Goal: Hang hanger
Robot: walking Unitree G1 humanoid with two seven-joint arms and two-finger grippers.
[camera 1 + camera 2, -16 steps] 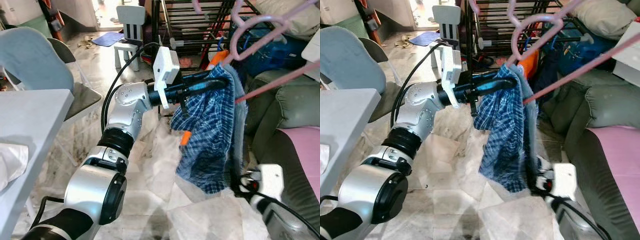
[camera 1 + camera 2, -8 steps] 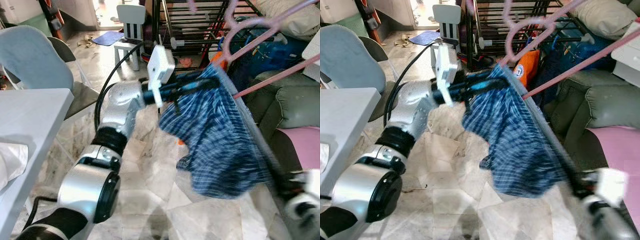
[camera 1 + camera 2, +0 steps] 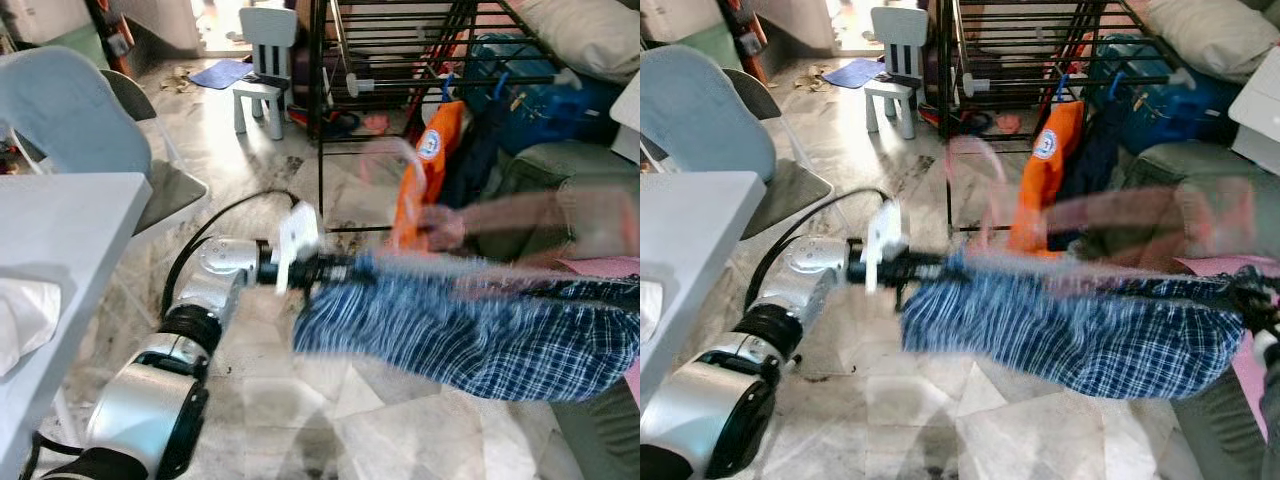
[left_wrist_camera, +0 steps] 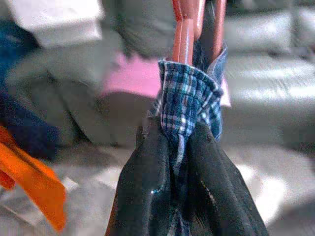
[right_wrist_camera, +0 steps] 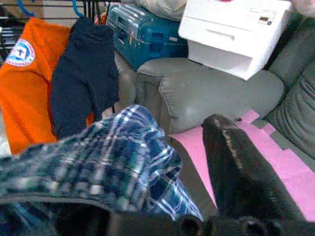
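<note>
Black metal rack (image 3: 400, 60) at my 12 o'clock, an orange garment (image 3: 415, 190) and a dark navy one (image 5: 83, 93) hung on it; grey sofa (image 5: 206, 93) with pink cover at 2 o'clock; white tabletop (image 3: 60, 250) at 9. I read the left hand (image 4: 179, 147) pinched on the blue plaid shorts (image 3: 1080, 335), soft woven check, with the pink hanger (image 4: 187, 29), smooth plastic, inside the waistband. Shorts stretched low across the marble floor (image 3: 260, 150) at 1 o'clock, blurred. Right hand (image 5: 236, 167) beside the shorts' far end; grip I cannot tell.

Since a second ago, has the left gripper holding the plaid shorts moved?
Yes. The left gripper has dropped: it was level with the black drying rack's lower shelves, and now it sits below the rack's foot, the plaid shorts stretched out flat.
</note>
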